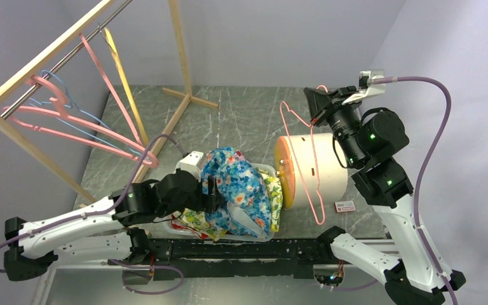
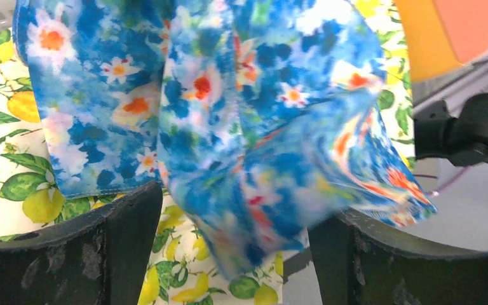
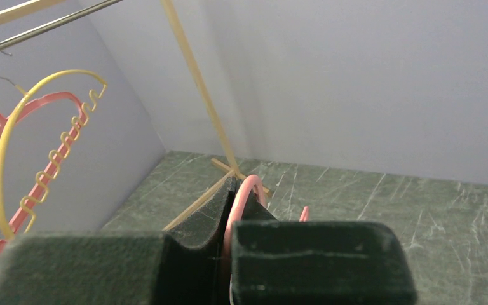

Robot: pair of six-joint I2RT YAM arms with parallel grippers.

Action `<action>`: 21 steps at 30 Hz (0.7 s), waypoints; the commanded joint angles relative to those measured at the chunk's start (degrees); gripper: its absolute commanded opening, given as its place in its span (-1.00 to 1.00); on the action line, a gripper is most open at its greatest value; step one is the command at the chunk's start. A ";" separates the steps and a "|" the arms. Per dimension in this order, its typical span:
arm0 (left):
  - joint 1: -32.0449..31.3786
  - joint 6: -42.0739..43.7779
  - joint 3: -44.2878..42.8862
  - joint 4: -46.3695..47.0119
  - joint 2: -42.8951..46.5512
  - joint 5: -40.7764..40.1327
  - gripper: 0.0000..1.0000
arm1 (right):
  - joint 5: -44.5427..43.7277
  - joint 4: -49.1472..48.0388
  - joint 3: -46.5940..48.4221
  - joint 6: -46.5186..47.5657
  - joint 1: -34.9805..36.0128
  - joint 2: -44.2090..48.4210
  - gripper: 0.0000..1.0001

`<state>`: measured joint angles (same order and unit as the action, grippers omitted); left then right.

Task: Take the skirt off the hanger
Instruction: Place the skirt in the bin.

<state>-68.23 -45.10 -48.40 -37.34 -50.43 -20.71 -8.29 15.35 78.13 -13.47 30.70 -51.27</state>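
Observation:
The blue floral skirt [image 1: 238, 184] lies bunched on a pile of clothes at the table's front middle. In the left wrist view the skirt [image 2: 241, 114] hangs between my left fingers, its lower edge blurred. My left gripper [image 1: 215, 190] is open at the skirt's left side, its jaws wide apart around the cloth [image 2: 235, 254]. My right gripper [image 1: 321, 101] is raised at the back right and shut on the hook of a bare pink wire hanger [image 1: 321, 213] that dangles below it. The hook [image 3: 244, 190] shows pinched between the right fingers.
A lemon-print cloth [image 1: 194, 219] lies under the skirt in a white basket [image 1: 264, 168]. A white cylinder with an orange face [image 1: 314, 171] sits behind the hanger. A wooden rack [image 1: 51, 57] at the left holds pink, blue and yellow hangers. A small tag [image 1: 344, 206] lies on the table.

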 commanded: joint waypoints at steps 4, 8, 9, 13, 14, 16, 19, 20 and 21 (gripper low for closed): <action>-0.19 6.32 0.28 8.89 6.35 8.80 0.70 | 0.11 -0.71 0.19 -0.06 -0.20 0.67 -1.00; -0.26 9.03 0.78 18.40 5.43 14.22 0.61 | 0.45 -0.90 -0.03 -0.40 -0.20 0.48 -1.00; -0.32 10.20 0.48 20.36 4.46 15.49 0.58 | 0.47 -0.86 -0.12 -0.45 -0.20 0.39 -1.00; -0.24 13.12 -1.96 27.35 -1.63 19.90 0.34 | 0.73 -0.79 -0.26 -0.51 -0.19 0.10 -1.00; -0.22 13.57 -2.64 28.54 -3.87 20.59 0.29 | 0.74 -0.72 -0.26 -0.50 -0.20 0.19 -1.00; -0.30 14.10 -4.33 29.93 -8.47 21.68 0.17 | 0.63 -0.68 -0.26 -0.37 -0.20 0.41 -1.00; -0.24 13.60 -5.30 29.85 -16.42 21.91 0.06 | 0.11 -0.31 -0.42 -0.11 -0.20 0.79 -1.00; -0.20 12.73 -4.77 30.08 -19.15 20.73 0.03 | -0.09 -0.18 -0.55 0.00 -0.20 1.02 -1.00; -0.20 11.44 -4.29 29.60 -21.62 18.93 0.03 | -0.25 -0.15 -0.68 0.09 -0.20 1.13 -1.00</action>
<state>-68.36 -32.93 -52.51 -10.39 -64.93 -1.83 -8.16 15.35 78.11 -13.72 30.70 -51.22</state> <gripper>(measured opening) 0.523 0.008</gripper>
